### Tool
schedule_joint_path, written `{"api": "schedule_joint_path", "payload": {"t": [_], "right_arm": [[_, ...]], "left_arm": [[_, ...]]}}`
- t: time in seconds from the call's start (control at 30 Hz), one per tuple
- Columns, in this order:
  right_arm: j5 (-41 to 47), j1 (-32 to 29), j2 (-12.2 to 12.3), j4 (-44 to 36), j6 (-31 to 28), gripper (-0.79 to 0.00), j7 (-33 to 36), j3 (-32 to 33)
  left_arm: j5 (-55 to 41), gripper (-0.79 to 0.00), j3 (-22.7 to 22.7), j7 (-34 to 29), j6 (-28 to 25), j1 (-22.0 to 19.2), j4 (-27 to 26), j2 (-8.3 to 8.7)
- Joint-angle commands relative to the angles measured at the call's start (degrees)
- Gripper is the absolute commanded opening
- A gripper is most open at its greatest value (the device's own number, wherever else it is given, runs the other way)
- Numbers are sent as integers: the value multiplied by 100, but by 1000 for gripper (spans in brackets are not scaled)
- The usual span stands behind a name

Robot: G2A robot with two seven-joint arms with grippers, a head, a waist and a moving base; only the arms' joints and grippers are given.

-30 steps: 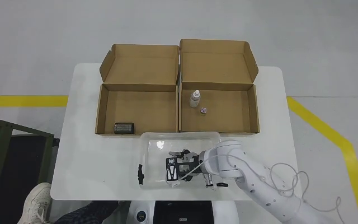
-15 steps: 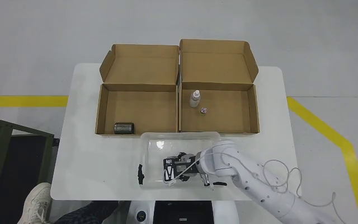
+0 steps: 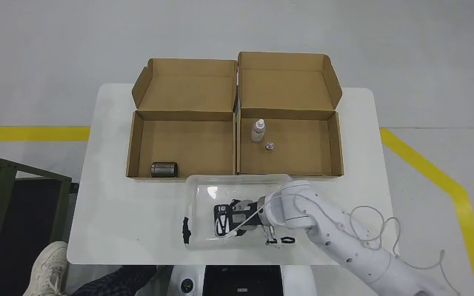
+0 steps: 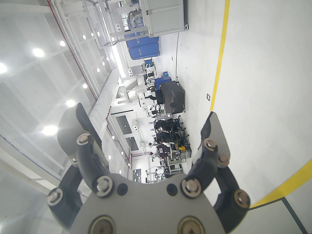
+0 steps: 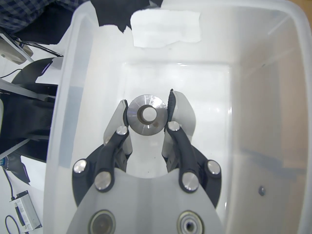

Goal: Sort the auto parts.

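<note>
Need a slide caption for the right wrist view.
Right gripper closed on a round metal bushing inside the clear plastic bin.

The left pincer (image 4: pixel 146 114) stands with its jaws spread wide, aimed out over a white floor (image 4: pixel 263 74) crossed by a yellow line (image 4: pixel 220 49), toward far-off machinery (image 4: pixel 170 132).

We log bin (image 5: pixel 268 79): translucent plastic, smooth, glossy | ring (image 5: pixel 135 122): bright machined metal, faint turning marks | right claw (image 5: pixel 148 98): pale satin metal plates, pads (image 5: pixel 170 104) black, ribbed, matt | tape (image 5: pixel 117 8): black, matt, torn | label (image 5: pixel 165 29): white paper | left box (image 3: pixel 192 148), right box (image 3: pixel 304 148): brown matt cardboard | cylinder (image 3: pixel 165 169): dull dark metal | desk (image 3: pixel 111 207): white, smooth
</note>
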Motion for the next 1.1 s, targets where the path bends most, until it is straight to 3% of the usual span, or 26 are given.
{"api": "schedule_joint_path", "payload": {"t": [0.0, 0.27, 0.6, 1.07], "right_arm": [[134, -11, 13, -12, -5, -785, -157, 99], [804, -139, 115, -1, -430, -785, -918, 586], [1205, -592, 233, -238, -615, -785, -2230, 1300], [1593, -1026, 300, -278, -708, -785, -3542, 2061]], "left_arm": [[0, 0, 0, 0, 0, 0, 0, 0], [0, 0, 0, 0, 0, 0, 0, 0], [0, 0, 0, 0, 0, 0, 0, 0], [0, 0, 0, 0, 0, 0, 0, 0]]}}
